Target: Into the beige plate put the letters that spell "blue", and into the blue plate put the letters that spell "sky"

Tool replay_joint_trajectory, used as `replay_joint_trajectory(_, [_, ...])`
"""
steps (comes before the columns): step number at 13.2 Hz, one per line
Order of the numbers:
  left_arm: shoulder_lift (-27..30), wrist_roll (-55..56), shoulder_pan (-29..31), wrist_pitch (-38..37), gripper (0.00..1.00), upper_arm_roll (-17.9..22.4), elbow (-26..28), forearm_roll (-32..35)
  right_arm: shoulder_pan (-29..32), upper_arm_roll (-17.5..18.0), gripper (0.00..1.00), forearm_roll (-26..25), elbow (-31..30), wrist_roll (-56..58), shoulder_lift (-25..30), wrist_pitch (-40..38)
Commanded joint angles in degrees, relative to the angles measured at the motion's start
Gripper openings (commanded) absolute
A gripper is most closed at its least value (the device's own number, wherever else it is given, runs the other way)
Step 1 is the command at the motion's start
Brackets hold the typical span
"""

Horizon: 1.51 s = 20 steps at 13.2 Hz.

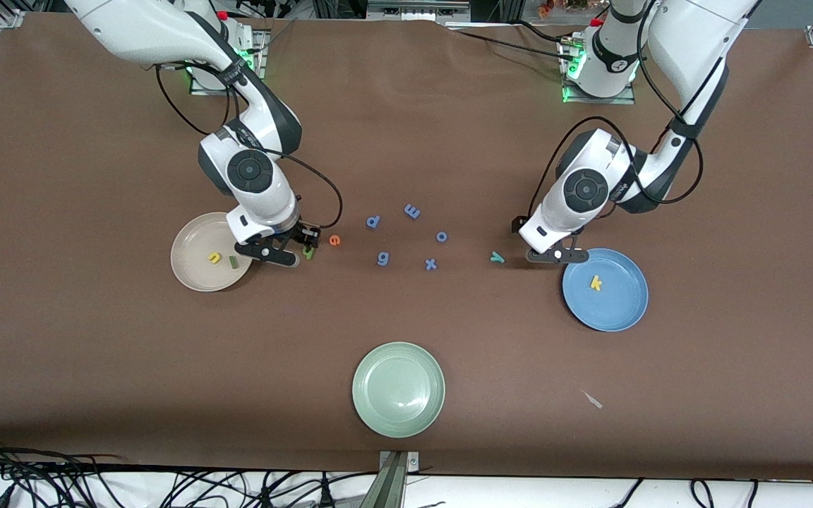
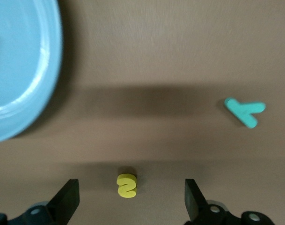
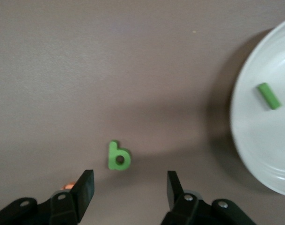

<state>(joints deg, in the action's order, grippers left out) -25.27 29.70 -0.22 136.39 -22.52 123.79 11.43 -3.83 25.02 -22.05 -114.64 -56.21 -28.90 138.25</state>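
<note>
My beige plate (image 1: 191, 271) held the yellow u (image 1: 214, 258) and the green l (image 1: 233, 262), both lying flat. The green b (image 3: 118, 156) lay flat on the table just beside that plate, and the orange e (image 1: 334, 240) lay near it. The blue plate (image 1: 622, 310) held the yellow k (image 1: 595, 283); the yellow s (image 2: 127, 186) and teal y (image 1: 497, 257) lay on the table beside it.

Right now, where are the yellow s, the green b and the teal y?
yellow s (image 2: 127, 186): left wrist view, middle of the letter.
green b (image 3: 118, 156): right wrist view, on its round bowl.
teal y (image 2: 245, 111): left wrist view, where its strokes meet.
</note>
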Motion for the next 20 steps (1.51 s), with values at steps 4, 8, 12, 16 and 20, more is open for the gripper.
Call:
replay_joint_trajectory(4, [1.3, -0.6, 0.9, 3.6, 0.69, -0.5, 4.2, 0.7, 0.1, 0.2, 0.71, -7.8, 0.6, -6.5, -4.4, 5.2])
replay_joint_trajectory(8, [0.2, -0.6, 1.6, 4.5, 0.61, -0.4, 4.1, 0.9, -0.5, 0.2, 0.71, -8.9, -0.3, -8.9, -5.3, 6.8])
replay_joint_trajectory(12, [0.1, -0.6, 1.6, 4.4, 0.40, -0.4, 4.4, 0.9, -0.5, 0.1, 0.45, -9.1, -2.3, -8.9, -5.4, 9.2])
replay_joint_trajectory(16, [0.7, -1.2, 1.6, 3.4, 0.14, -0.4, 3.8, 0.9, -0.5, -0.1, 0.06, -9.2, -2.2, -8.2, -5.0, 8.9])
replay_joint_trajectory(20, [3.2, -3.5, 1.5, -10.9, 0.12, -0.3, -4.9, 1.1, 0.0, -0.8, 0.05, -8.6, -0.9, 0.3, 0.2, 1.1])
